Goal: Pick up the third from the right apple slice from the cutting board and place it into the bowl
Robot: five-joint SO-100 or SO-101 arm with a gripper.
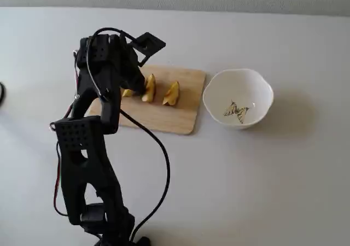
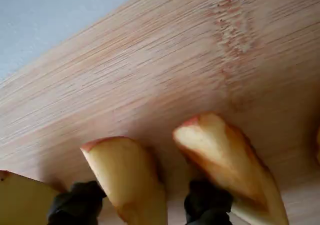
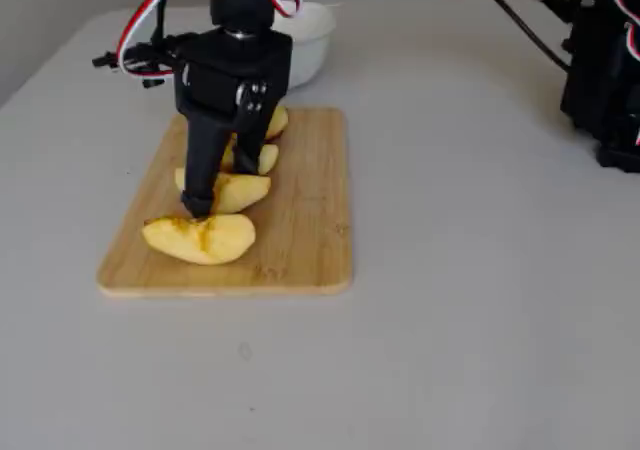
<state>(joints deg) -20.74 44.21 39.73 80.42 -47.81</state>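
The wooden cutting board (image 1: 175,117) carries several apple slices in a row. My gripper (image 1: 134,89) is down on the board and open, with its jaws either side of the slim apple slice (image 2: 127,180). That slice rests on the board (image 2: 150,60). In the wrist view one black fingertip (image 2: 75,205) sits at its left edge, and the other stands a little off its right edge. In a fixed view the gripper (image 3: 222,185) straddles the same slice (image 3: 240,192), second from the front. The white bowl (image 1: 257,87) stands empty, right of the board.
Neighbouring slices lie close on both sides (image 2: 225,170) (image 2: 20,200); the chunky one (image 3: 200,238) is at the board's near end. My arm's base (image 1: 104,218) and cable (image 1: 164,169) are in front of the board. Dark equipment (image 3: 600,70) stands at the table's right.
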